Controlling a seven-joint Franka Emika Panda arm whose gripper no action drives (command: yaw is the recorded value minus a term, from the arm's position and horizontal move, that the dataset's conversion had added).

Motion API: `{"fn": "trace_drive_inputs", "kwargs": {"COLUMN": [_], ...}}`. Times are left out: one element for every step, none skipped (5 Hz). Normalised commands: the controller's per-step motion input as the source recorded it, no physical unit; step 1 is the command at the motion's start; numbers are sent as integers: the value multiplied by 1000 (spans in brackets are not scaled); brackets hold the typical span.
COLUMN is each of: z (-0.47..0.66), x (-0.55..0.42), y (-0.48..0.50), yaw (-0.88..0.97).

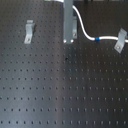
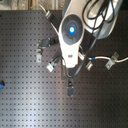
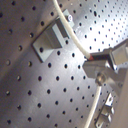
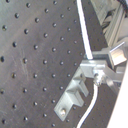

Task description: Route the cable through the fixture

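**Kid:** White cord (image 1: pixel 85 31), black board (image 1: pixel 60 90). Where is the cord going?

**Me:** It starts up at my hand (image 1: pixel 69 40). From there it dips down and bends away to a small metal clip (image 1: pixel 120 40). That clip is on the first exterior view's right side of my hand. The cord's blue band (image 1: pixel 98 38) sits just before the clip.

**Kid:** Are you squeezing the cord?

**Me:** I cannot tell. The cord climbs off the board right up to my hand, so I think I am pinching it. But my fingers are too blurry to see if they are together or apart.

**Kid:** Why hold it up so high?

**Me:** I think it is so the cord hangs free. Then I can lay it down into a clip and it won't drag over the holes.

**Kid:** Is anything inside the clips?

**Me:** The cord reaches the clip near the blue band. I cannot see if it sits inside that one or only touches it. Another clip (image 1: pixel 29 31) stands well away from my hand, on the first exterior view's left side. It has nothing in it.

**Kid:** And close to your hand?

**Me:** In the first wrist view, a grey clip (image 3: pixel 52 37) is near my hand. The cord runs just beside it, not through it, so I think that clip comes next.
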Motion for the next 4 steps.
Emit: {"fn": "trace_drive_inputs", "kwargs": {"z": [436, 387, 283, 289], "x": [-37, 123, 14, 0], "y": [346, 32, -186, -103], "yaw": [263, 111, -131, -149]}}
